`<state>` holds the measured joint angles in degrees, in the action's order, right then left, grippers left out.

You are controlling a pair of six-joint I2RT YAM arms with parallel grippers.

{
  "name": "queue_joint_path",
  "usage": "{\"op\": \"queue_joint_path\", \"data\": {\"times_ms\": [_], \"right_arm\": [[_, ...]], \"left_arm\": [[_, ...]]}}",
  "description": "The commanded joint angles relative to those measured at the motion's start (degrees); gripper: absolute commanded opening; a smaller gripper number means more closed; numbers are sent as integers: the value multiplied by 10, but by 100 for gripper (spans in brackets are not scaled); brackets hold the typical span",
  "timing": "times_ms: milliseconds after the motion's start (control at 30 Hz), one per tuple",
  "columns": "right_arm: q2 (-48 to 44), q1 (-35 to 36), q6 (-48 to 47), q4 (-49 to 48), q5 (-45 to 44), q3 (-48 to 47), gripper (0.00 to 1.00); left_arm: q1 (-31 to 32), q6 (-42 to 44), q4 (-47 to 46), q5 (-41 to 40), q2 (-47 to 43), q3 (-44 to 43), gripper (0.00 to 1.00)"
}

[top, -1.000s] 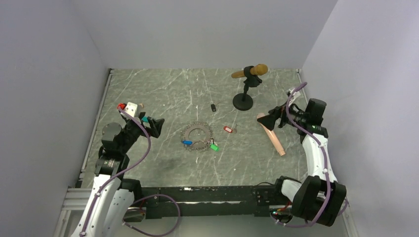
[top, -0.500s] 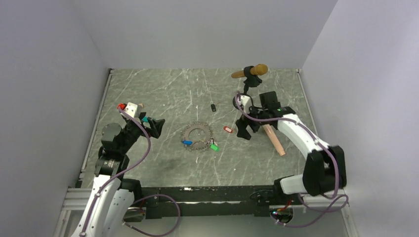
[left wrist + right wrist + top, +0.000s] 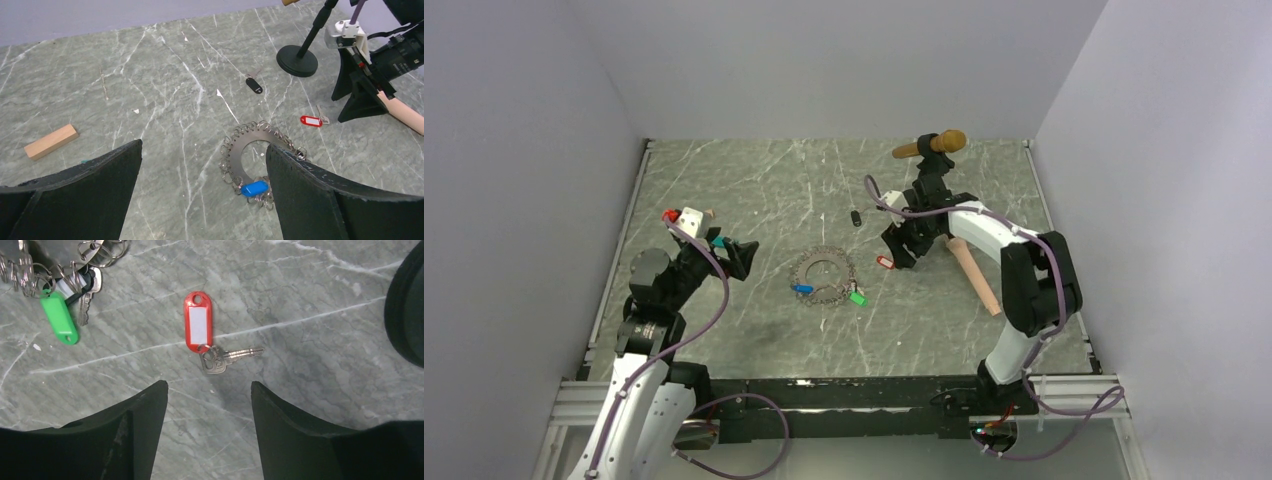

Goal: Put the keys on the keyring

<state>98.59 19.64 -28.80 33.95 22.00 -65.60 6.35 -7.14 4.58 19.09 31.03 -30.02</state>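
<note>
You are partway through the job. The keyring [image 3: 239,156] is lying flat near the middle of the table [image 3: 754,180]. The blue key [image 3: 255,188] is resting on the near edge of the ring. From the left wrist view it looks like it is hooked on, but I cannot tell for sure. The green key [image 3: 59,317] is hanging off a bunch of little rings at the edge of the keyring, so that one looks done too.

The red key [image 3: 199,326] is not on yet. It is lying by itself on the table, near the keyring but not touching it. Its small metal key is poking out to the side of the tag. A black key [image 3: 254,85] is also sitting alone, farther back, near the round base of the microphone stand [image 3: 297,60]. That may be one more to hang.

Your right gripper [image 3: 207,387] is hovering right over the red key. Its fingers [image 3: 125,435] are spread wide and are holding nothing, and the red key is showing just past the gap between the tips. Your left gripper [image 3: 202,150] is wide open and empty too. It is waiting off to the left side and pointing at the keyring, well apart from it.

So I am guessing you are about to pick up the red key. After that you are going to need to slip it onto the ring, and then maybe do the black one.
</note>
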Motion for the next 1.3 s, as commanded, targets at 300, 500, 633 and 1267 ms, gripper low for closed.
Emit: {"op": "queue_joint_path", "data": {"times_ms": [300, 500, 633, 1267], "right_arm": [[84, 1, -13, 81, 64, -95, 44], [108, 0, -21, 93, 67, -109, 40], [118, -1, -28, 103, 73, -119, 39], [129, -3, -39, 112, 77, -137, 39]], "left_arm": [[-2, 0, -10, 14, 3, -27, 99], [-1, 0, -10, 14, 0, -27, 99], [-1, 1, -10, 14, -2, -27, 99], [-1, 2, -11, 16, -1, -27, 99]]}}
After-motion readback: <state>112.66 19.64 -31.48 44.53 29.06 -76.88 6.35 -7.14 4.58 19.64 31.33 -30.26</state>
